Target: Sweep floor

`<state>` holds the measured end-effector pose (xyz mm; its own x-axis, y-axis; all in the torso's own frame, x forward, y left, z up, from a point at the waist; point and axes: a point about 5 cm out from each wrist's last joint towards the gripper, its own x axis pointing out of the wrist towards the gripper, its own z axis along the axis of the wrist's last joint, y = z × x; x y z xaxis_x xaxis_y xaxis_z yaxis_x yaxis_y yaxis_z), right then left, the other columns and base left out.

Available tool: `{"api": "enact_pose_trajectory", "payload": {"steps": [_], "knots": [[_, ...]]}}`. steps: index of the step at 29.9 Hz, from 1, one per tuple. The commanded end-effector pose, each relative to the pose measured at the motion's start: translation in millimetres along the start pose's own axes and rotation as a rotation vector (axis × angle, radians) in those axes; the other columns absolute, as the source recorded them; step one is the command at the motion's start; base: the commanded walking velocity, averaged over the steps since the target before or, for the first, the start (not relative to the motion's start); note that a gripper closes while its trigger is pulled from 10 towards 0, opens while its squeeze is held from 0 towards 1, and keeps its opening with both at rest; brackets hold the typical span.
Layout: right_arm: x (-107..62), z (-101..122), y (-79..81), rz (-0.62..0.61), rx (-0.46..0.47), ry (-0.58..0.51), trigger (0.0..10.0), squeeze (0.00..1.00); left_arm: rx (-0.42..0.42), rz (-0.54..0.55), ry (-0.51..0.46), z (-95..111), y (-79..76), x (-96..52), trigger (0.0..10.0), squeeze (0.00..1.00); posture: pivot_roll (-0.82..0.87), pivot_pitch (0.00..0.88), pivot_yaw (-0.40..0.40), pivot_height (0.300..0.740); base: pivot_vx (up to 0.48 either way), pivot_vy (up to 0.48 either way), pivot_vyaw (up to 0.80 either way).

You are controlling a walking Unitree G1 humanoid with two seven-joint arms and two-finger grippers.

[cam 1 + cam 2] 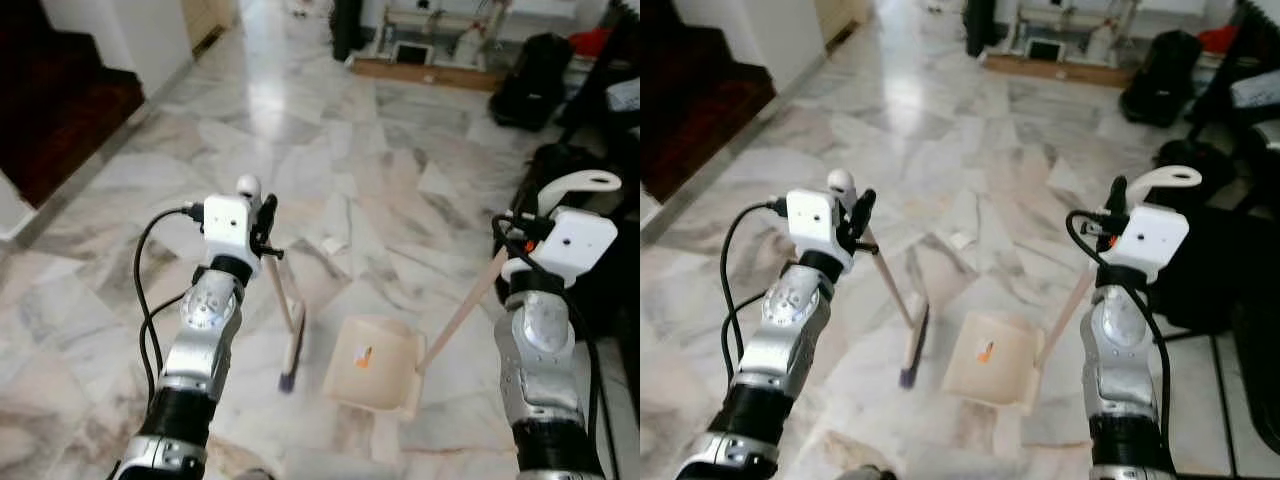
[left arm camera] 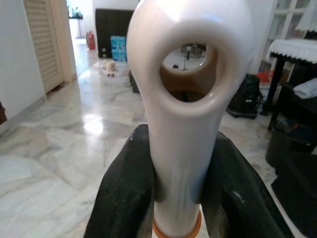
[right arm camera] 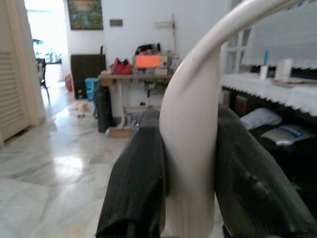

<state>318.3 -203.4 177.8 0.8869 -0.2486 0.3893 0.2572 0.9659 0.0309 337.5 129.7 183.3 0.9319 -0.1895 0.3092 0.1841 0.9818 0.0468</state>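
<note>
Gripping cream broom handle, left tool; right tool clamps cream dustpan handle.

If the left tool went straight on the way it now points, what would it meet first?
The left tool is shut on the broom handle, so that comes first. Beyond it lies open marble floor towards a dark cabinet, though depth is unclear.
</note>
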Motion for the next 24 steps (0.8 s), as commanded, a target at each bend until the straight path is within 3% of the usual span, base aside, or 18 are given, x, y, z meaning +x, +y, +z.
{"api": "enact_pose_trajectory", "payload": {"steps": [1,7,12,24], "knots": [[4.0,11.1,-2.0,-0.011,0.026,-0.055,10.0,0.0,0.025,-0.004,-0.057,12.9,-0.6,4.3,10.0,0.0,0.08,0.118,-0.039,0.74,0.352,0.0,0.0],[4.4,14.3,-2.5,0.009,-0.011,-0.076,10.0,0.0,0.024,-0.001,-0.058,12.7,-0.6,3.9,10.0,0.0,0.09,0.113,-0.041,0.74,0.352,0.0,0.0],[4.9,15.2,0.0,0.011,0.005,-0.073,10.0,0.0,0.022,0.0,-0.059,12.8,-0.1,3.8,10.0,0.0,0.09,0.113,-0.042,0.74,0.351,0.0,0.65],[5.3,15.3,-2.6,0.007,-0.002,-0.078,10.0,0.0,0.027,0.005,-0.061,13.6,1.4,4.4,10.0,0.0,0.09,0.124,-0.043,0.74,0.35,0.0,0.0]]}}
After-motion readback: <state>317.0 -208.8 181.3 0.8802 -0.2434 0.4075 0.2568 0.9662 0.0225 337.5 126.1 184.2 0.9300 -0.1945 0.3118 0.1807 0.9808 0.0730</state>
